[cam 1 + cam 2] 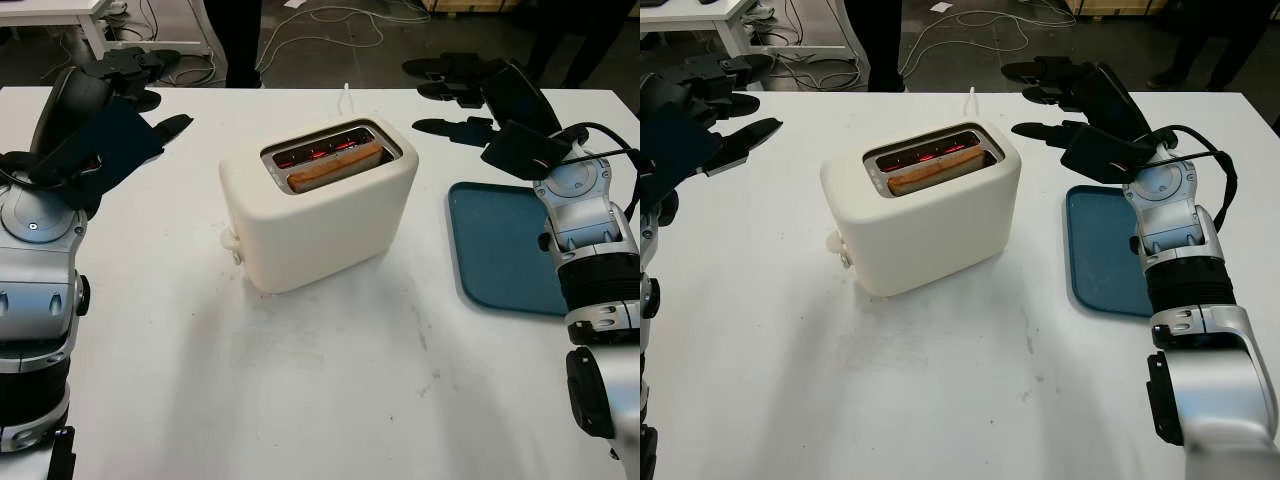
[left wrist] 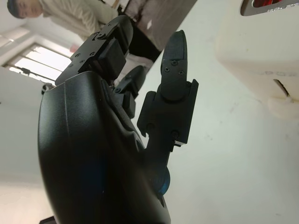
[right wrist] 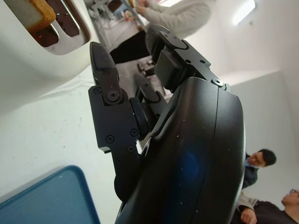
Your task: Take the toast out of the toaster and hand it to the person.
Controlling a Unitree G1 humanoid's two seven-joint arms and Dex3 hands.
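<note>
Lying lengthwise in toaster point(image 1: 318, 205): toast point(image 1: 335, 167)

The open left hand point(image 2: 140, 116) hovers above the white table point(image 2: 224, 158), near the toaster point(image 2: 261, 51).

- The left hand point(image 1: 95, 105) is raised at the upper left of the left eye view, open and holding nothing, on a silver forearm rising from the bottom left corner.
- The right hand point(image 1: 1080, 110) sits at the upper right of the right eye view, open, above its silver wrist.
</note>
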